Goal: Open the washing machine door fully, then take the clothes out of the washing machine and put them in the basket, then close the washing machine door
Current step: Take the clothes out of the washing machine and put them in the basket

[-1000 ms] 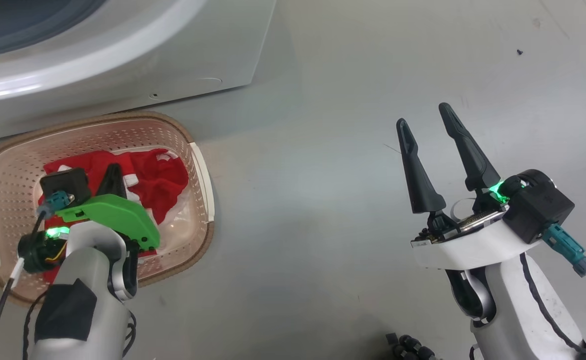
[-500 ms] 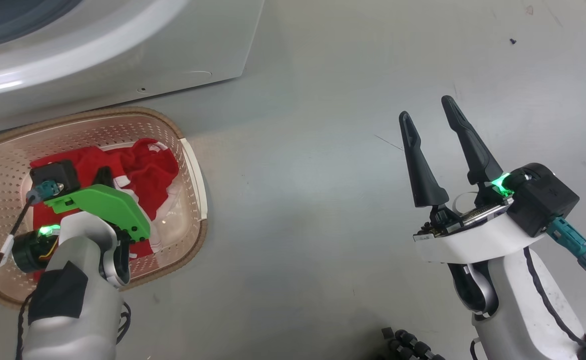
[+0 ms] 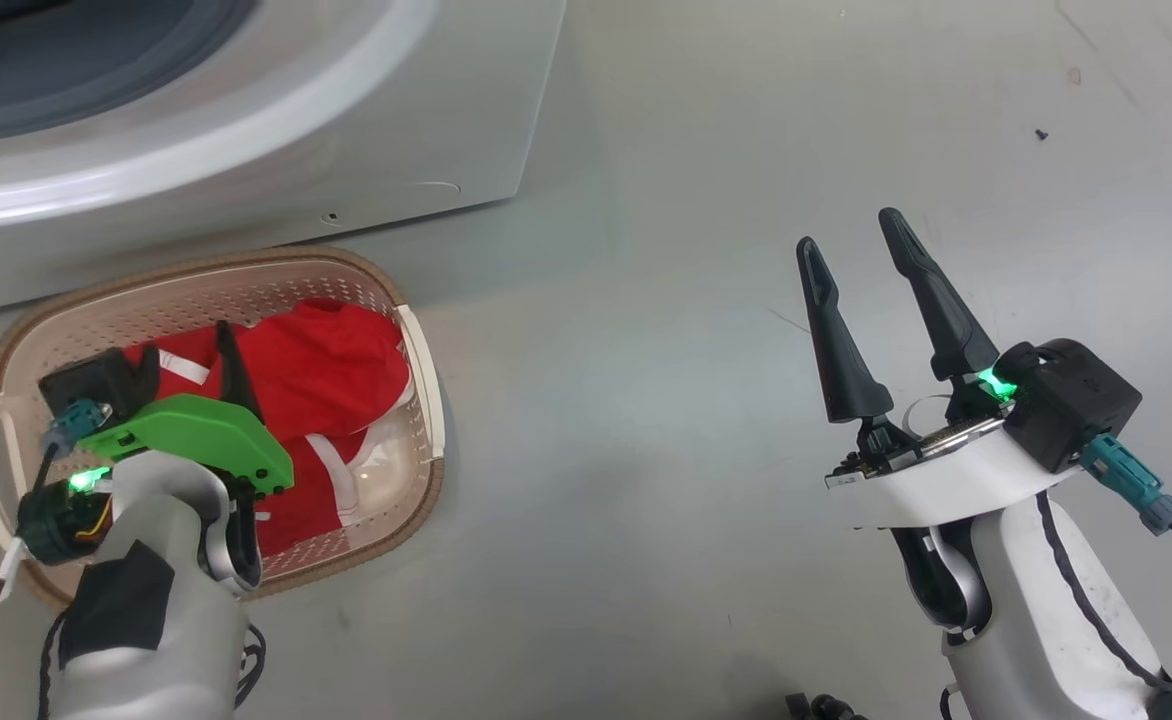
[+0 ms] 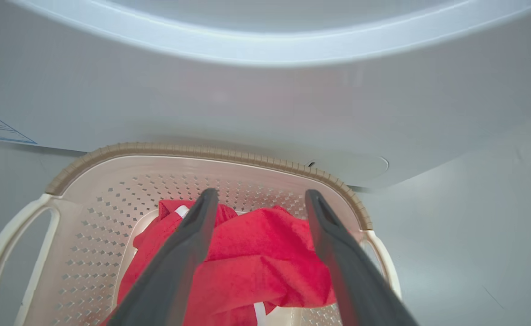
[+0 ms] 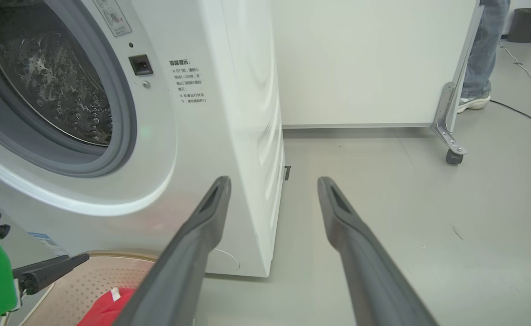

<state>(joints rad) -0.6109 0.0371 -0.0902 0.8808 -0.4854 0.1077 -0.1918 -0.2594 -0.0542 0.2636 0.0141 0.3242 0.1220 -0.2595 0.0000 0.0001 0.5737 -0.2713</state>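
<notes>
Raising the left gripper (image 4: 258, 199), spread and holding nothing, straight up from the basket (image 4: 211, 151) should leave the clothes (image 4: 256, 253) inside, while the right gripper (image 3: 848, 230) hangs spread and empty, well apart from it.

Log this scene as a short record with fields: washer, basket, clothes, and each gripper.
washer: front open, steel drum showing
basket: on the floor before the washer
clothes: red with white trim, heaped in the basket
left gripper: open, over the basket, fingers astride the clothes
right gripper: open, empty, over the floor
</notes>
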